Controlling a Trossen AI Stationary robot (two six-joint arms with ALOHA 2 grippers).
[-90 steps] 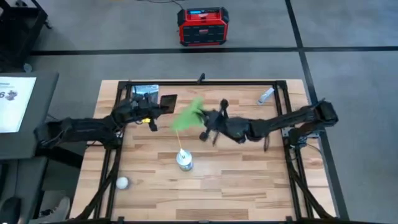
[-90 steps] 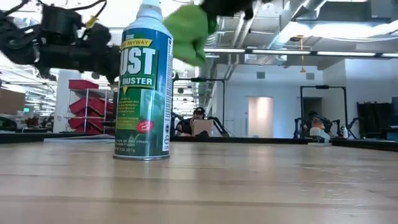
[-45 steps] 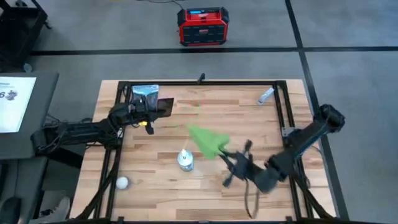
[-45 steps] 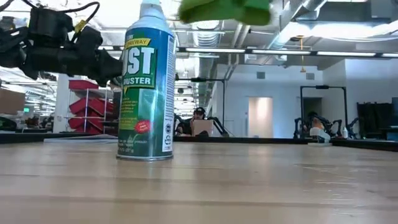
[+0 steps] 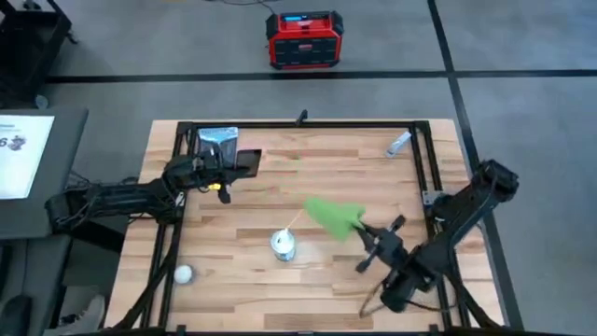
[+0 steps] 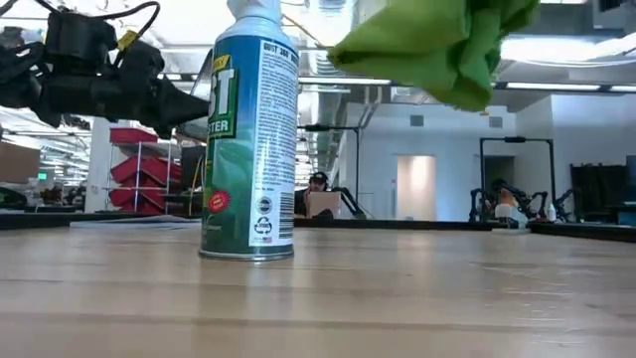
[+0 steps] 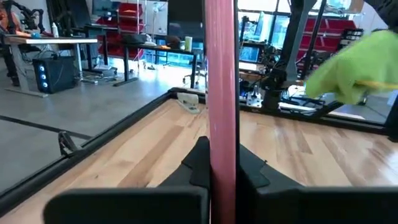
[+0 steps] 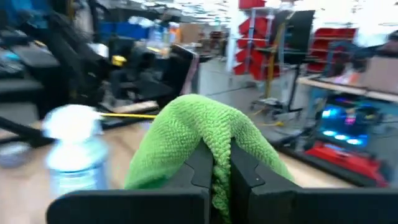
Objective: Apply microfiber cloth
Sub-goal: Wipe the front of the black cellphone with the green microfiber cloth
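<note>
Since the earlier frame my right gripper (image 5: 366, 234) has swung the microfiber cloth (image 5: 334, 216) away from the phone (image 5: 247, 161), out to about four o'clock of the table (image 5: 336, 159), beside the duster can (image 5: 283, 245). Its fingers are pinched on the cloth. My left gripper (image 5: 224, 168), at ten o'clock, clamps the phone upright. I judge we're mid-carry; next, lower the cloth onto the table.

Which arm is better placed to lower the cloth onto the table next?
Right. Its gripper is shut on the green cloth, held above the table beside the duster can. The left gripper is occupied, holding the phone edge-on near the table's far left.
</note>
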